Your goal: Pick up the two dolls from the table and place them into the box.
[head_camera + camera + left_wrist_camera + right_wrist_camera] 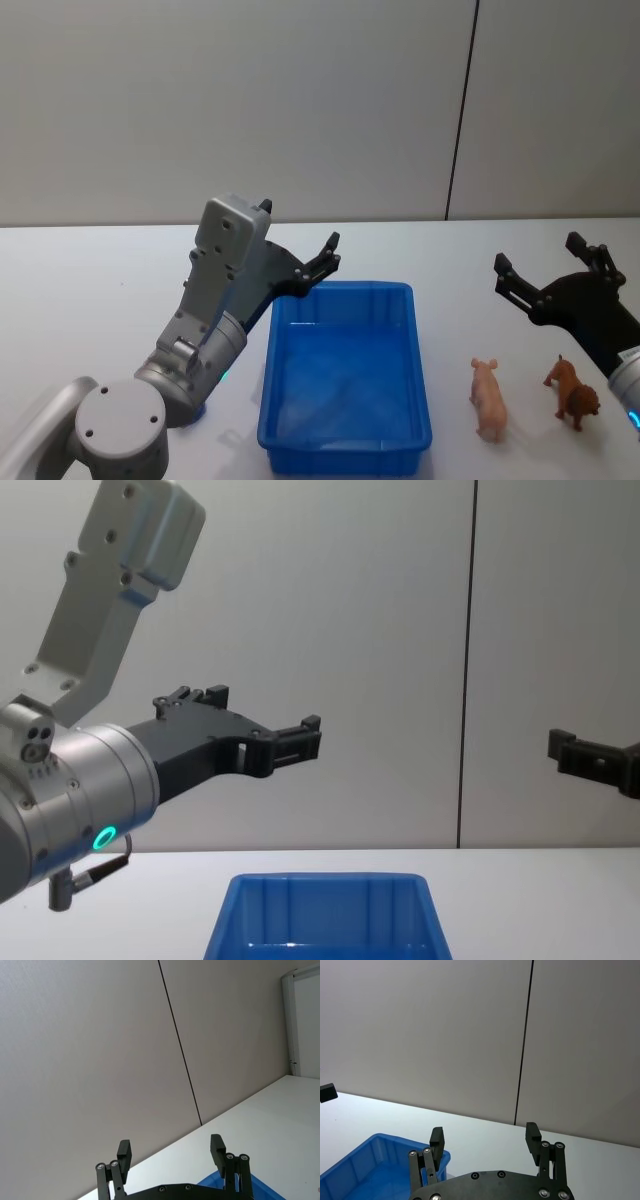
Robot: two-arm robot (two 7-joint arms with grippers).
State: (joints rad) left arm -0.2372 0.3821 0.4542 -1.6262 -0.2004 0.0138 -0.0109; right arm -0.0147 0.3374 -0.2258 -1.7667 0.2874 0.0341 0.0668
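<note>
Head view, box: the blue box (272, 400) sits on the white table (100, 290), near the table's front edge, its inside showing bare blue floor.
Head view, dolls: the pink pig doll (489, 398) stands on the table just right of the box, apart from its wall. The brown lion doll (572, 390) stands farther right, near the pig.
Head view, left gripper: the left gripper (300, 235) hangs above the box's rear left corner, fingers spread, holding nothing.
Head view, right gripper: the right gripper (538, 255) hangs above the table behind the two dolls, fingers spread and holding nothing.
Head view, open room: bare tabletop lies between box and wall (320, 100), and left of the box.
Left wrist view: the jaws stand wide apart against the wall. A blue corner of the box (260, 1187) shows beneath one finger, with tabletop beyond.
Right wrist view: the jaws stand apart. The box's far corner (365, 1160) lies beyond one finger, and the wall seam (522, 1060) runs down behind.
Chest view: both grippers hang well above the box rim (325, 880), with free air under them. A green ring light (103, 837) glows on the left arm.
</note>
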